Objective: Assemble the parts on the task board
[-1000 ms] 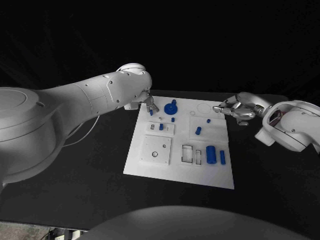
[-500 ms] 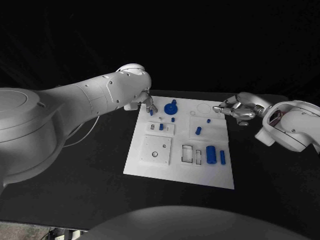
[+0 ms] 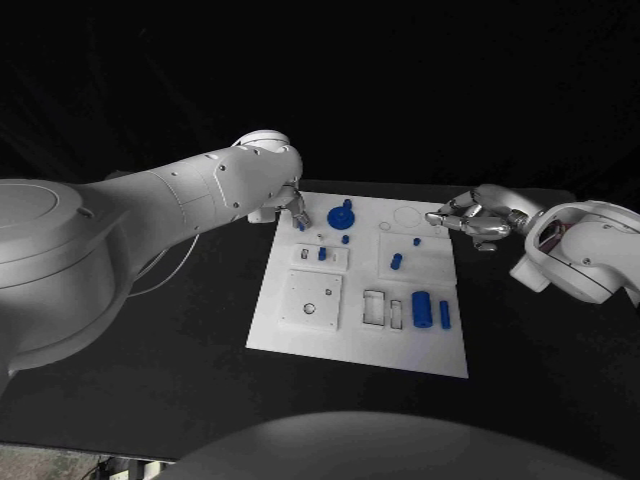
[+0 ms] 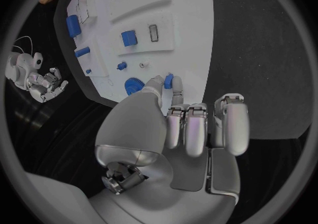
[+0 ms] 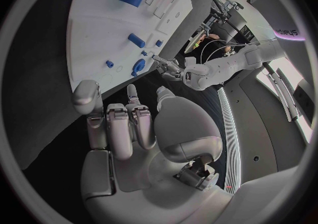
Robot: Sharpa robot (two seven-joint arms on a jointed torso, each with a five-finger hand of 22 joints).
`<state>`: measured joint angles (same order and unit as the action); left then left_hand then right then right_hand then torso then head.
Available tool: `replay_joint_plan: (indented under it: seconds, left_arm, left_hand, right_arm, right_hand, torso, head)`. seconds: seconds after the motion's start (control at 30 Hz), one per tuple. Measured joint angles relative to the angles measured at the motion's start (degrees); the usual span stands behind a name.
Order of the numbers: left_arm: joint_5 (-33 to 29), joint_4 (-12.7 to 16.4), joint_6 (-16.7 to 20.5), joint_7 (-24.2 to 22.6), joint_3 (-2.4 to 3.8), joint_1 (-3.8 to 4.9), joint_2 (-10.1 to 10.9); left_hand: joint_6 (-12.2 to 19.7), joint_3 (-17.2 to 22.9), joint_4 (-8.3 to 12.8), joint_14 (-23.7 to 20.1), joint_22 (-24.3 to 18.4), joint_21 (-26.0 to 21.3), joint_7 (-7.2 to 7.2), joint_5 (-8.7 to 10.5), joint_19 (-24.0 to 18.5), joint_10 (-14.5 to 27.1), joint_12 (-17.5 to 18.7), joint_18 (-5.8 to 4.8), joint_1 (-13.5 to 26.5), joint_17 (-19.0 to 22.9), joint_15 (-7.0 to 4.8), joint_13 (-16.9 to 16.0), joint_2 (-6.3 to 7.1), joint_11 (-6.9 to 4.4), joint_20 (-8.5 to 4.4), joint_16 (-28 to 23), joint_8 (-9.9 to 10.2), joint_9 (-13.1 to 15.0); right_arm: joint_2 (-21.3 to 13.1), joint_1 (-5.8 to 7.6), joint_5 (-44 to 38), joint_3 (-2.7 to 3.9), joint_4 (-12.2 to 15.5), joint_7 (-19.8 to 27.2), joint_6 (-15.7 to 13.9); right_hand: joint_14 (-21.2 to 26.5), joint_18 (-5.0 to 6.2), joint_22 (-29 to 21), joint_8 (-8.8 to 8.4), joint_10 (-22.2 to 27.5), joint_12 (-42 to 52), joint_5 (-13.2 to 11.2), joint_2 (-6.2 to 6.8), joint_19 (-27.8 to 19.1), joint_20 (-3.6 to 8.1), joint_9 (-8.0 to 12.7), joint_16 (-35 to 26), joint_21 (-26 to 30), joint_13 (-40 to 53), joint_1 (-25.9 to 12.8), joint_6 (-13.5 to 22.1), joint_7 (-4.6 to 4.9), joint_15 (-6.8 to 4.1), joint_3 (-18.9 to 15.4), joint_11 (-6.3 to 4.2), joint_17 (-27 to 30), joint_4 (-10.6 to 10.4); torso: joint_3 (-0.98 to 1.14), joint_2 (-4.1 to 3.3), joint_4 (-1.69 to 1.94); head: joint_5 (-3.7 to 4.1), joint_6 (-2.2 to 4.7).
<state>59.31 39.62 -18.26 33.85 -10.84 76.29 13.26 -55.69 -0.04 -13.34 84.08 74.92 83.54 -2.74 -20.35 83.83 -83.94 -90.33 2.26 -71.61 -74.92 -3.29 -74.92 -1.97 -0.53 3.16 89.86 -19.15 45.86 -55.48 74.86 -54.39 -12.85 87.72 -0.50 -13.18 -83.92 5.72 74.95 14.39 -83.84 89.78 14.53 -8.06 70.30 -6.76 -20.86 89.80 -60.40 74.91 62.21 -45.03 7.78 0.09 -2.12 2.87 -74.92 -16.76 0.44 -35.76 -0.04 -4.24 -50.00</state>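
Both arms have smooth white rounded casings: left arm, right arm. Each ends in a silver metallic hand, left hand and right hand, with segmented fingers and a domed palm shell.

Bare black counter open along the near and left edges of the white rectangular task board; far-left corner crowded by silver left hand; right rim flanked by silver right hand.
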Motion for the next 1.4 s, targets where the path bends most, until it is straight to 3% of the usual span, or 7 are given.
replay_joint_plan:
  seconds: [0.53,0.83,1.1,1.4]
  left_arm:
    - [-0.1,0.0,0.2,-0.5,0.00,-0.10,0.0]
    - [0.0,2.0,0.5,-1.0,0.00,-0.10,1.1]
    - [0.8,7.0,0.8,-0.8,0.03,0.42,3.6]
    - [2.3,18.3,1.7,0.7,0.06,3.57,10.3]
  left_hand:
    - [-0.8,2.3,0.7,0.0,0.0,0.0,0.42,-1.56,0.0,-0.2,0.0,0.00,-1.9,0.0,0.00,0.0,-0.52,-0.22,0.00,0.0,0.0,0.5]
    - [-1.1,5.7,0.8,-0.2,0.0,-0.2,0.71,-4.63,0.2,0.0,0.0,0.01,-2.8,0.0,-0.20,0.0,-0.38,-0.44,-0.21,0.0,-0.6,1.5]
    - [-1.1,7.5,1.1,-0.1,0.0,-0.2,0.70,-5.09,0.2,-0.2,0.0,0.00,-3.3,0.0,-0.35,0.0,0.14,-0.62,-0.21,0.0,-0.9,2.2]
    - [-0.8,9.2,0.8,0.0,0.0,-0.6,0.39,-4.81,0.2,-0.2,0.0,0.00,-3.6,0.0,-0.41,0.0,0.36,-0.62,-0.21,0.0,-1.2,2.7]
  right_arm:
    - [-0.1,0.00,0.0,0.00,0.0,0.0,0.1]
    - [-0.2,0.00,0.0,0.00,0.0,-0.1,0.2]
    - [-0.3,0.00,0.0,0.00,-0.1,-0.1,0.3]
    - [-0.6,0.00,0.0,-0.01,0.0,-0.2,0.5]
  right_hand:
    - [0.0,0.00,0.0,0.00,0.0,0.0,1.0,0.00,0.0,0.00,0.1,0.0,0.1,0.0,0.0,0.0,0.00,0.00,0.0,0.00,0.0,0.0]
    - [0.0,0.00,0.0,0.00,0.0,0.0,1.1,0.00,0.0,0.00,0.1,0.0,0.2,0.0,0.0,0.0,0.00,0.00,0.0,0.00,0.0,0.0]
    - [0.0,0.00,0.0,-0.09,0.0,0.0,1.4,0.00,0.0,0.00,0.1,0.0,0.2,0.0,0.0,0.0,0.00,0.00,0.0,0.00,0.0,0.0]
    - [0.0,0.00,0.0,-0.22,0.0,0.0,1.4,0.00,0.0,0.00,0.1,0.0,0.2,0.0,0.0,0.0,0.00,0.00,0.0,0.00,0.0,0.0]
  torso:
    - [0.01,0.01,0.02]
    - [0.03,0.05,0.05]
    - [0.05,0.07,0.07]
    - [0.05,0.07,0.05]
  head:
    - [-0.04,0.00]
    - [-0.10,0.00]
    - [-0.15,0.00]
    - [-0.27,0.00]
